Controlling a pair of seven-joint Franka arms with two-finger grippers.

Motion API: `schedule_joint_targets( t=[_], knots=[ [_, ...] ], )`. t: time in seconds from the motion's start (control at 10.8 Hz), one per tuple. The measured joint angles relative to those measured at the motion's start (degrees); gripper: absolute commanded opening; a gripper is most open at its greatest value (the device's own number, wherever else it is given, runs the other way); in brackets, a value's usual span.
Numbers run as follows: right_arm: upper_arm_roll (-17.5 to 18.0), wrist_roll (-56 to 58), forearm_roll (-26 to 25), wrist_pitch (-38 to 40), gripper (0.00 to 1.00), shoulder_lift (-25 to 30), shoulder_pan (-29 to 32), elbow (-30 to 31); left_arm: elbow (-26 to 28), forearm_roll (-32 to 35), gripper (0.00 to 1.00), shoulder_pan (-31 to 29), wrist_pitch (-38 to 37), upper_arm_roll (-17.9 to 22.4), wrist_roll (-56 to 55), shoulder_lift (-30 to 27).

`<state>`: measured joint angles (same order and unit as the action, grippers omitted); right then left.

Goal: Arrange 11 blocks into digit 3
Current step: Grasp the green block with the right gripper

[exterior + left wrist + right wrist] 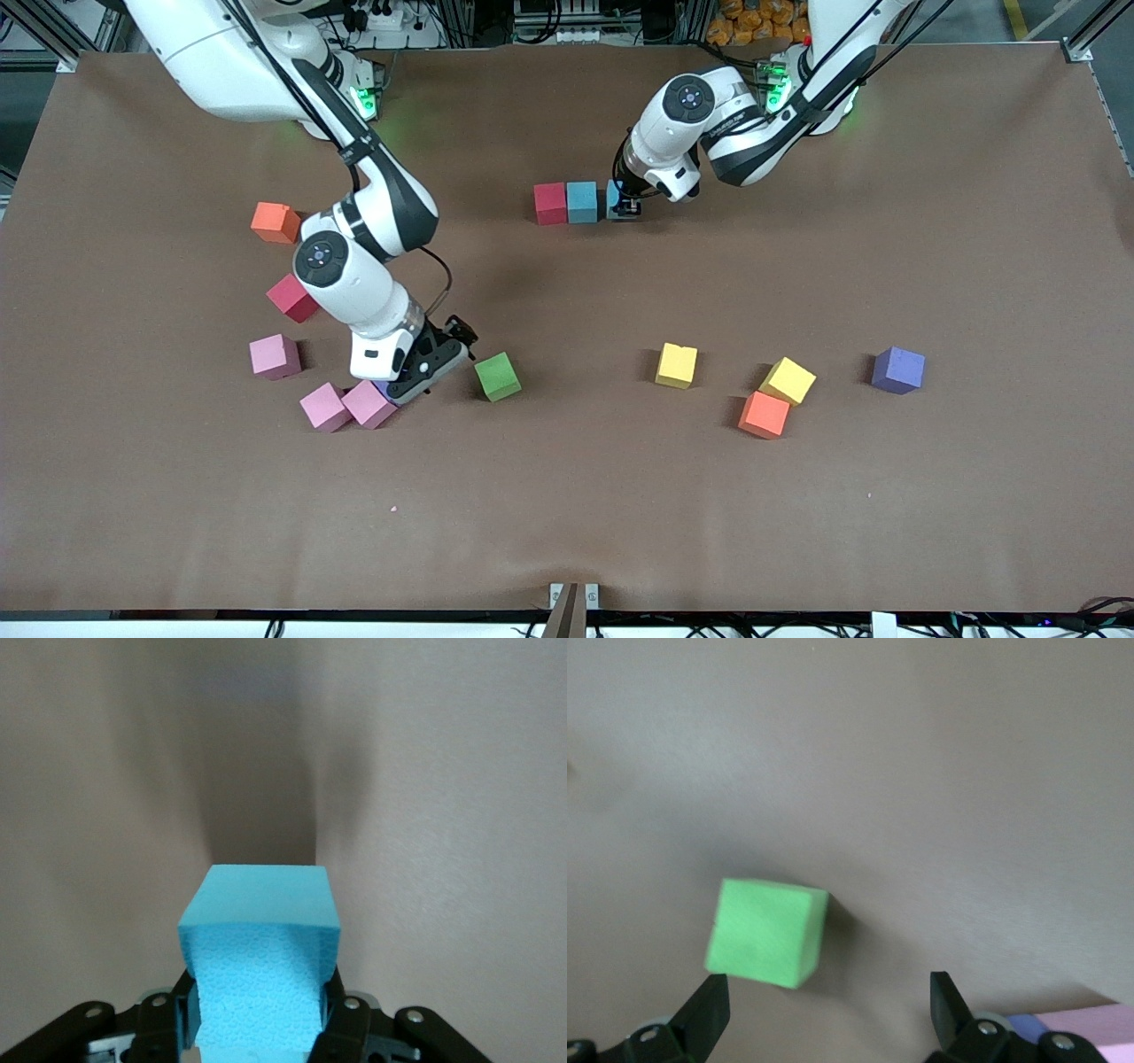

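Now left gripper (625, 209) pinching cyan block (259, 948), setting beside cyan one (582, 202) at its 3 o'clock; risking nudging row. Right gripper (416, 383) spread, hovering by green block (766, 932), crowding pink blocks (347, 406).

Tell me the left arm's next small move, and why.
Probably lower the left gripper to set its block on the table. It is shut on a cyan block that is still held above the table, right beside the other cyan block and the red block, so the row of three isn't complete yet. The right gripper hangs open by the green block.
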<state>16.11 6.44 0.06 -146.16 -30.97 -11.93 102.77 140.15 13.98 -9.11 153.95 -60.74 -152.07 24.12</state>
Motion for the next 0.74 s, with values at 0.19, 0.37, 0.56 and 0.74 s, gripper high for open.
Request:
schedule_joint_targets(
  t=[0.19,0.37,0.56,0.74],
  knots=[
    [-0.96,-5.91,-0.04,2.66,1.0,-2.7,-3.54,-4.1,0.01,0.0,0.44,3.72,0.11,2.66,-0.01,0.12],
    [-4.52,-8.28,-0.05,3.45,1.0,-5.37,-8.55,-7.09,0.0,0.0,0.44,4.06,0.38,2.81,-0.01,0.13],
    [-7.93,-9.72,-0.05,3.59,1.0,-7.06,-12.86,-8.75,-0.04,0.0,0.44,4.05,1.27,2.96,-0.01,0.13],
    [-8.83,-9.86,-0.08,3.63,1.0,-8.26,-13.61,-9.23,-0.07,0.0,0.44,4.72,2.1,3.55,-0.83,0.13]
  ],
)
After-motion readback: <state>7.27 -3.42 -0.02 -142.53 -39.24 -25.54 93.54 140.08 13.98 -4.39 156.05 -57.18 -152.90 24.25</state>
